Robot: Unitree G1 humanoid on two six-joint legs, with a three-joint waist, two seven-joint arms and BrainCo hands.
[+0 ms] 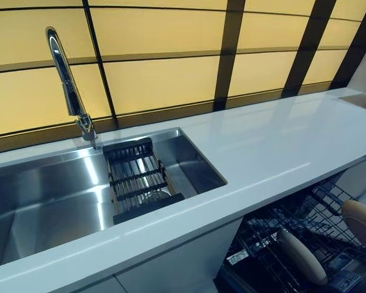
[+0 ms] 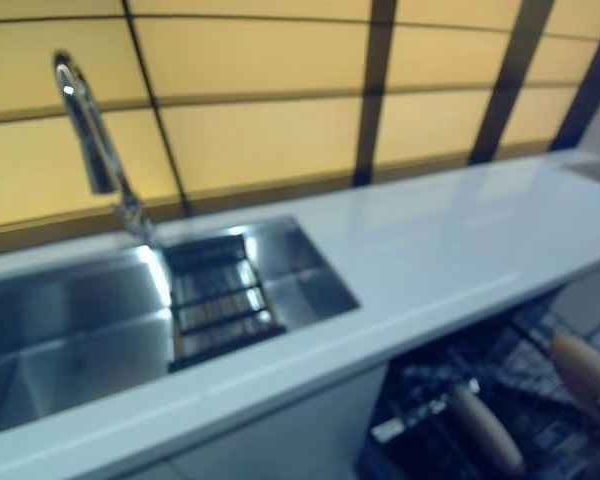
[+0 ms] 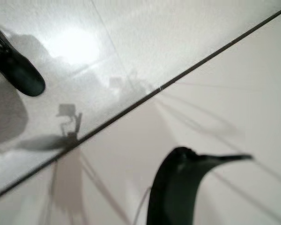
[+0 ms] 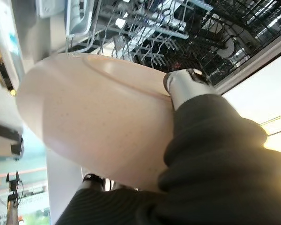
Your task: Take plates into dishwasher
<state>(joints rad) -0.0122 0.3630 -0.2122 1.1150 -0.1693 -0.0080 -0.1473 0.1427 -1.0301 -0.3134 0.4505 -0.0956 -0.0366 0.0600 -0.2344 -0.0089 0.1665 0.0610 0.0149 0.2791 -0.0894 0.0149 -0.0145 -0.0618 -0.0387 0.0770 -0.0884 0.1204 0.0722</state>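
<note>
In the right wrist view my right hand (image 4: 201, 140) is shut on a beige plate (image 4: 93, 117). Its thumb (image 4: 182, 84) lies on the plate's face and its fingers (image 4: 91, 180) curl under the rim. The black wire dishwasher rack (image 4: 178, 28) shows just past the plate. In the eye views one beige plate (image 1: 361, 223) is at the right edge over the open rack (image 1: 274, 235). A second beige plate (image 1: 302, 256) stands on edge in the rack. My left hand does not show in the eye views. In the left wrist view two dark tips of my left hand (image 3: 175, 187) show, over a pale tiled floor.
A white countertop (image 1: 274, 146) runs above the dishwasher. A steel sink (image 1: 55, 195) is set into it on the left, with a black drain rack (image 1: 137, 180) and a tall chrome tap (image 1: 70, 91). Yellow wall panels stand behind.
</note>
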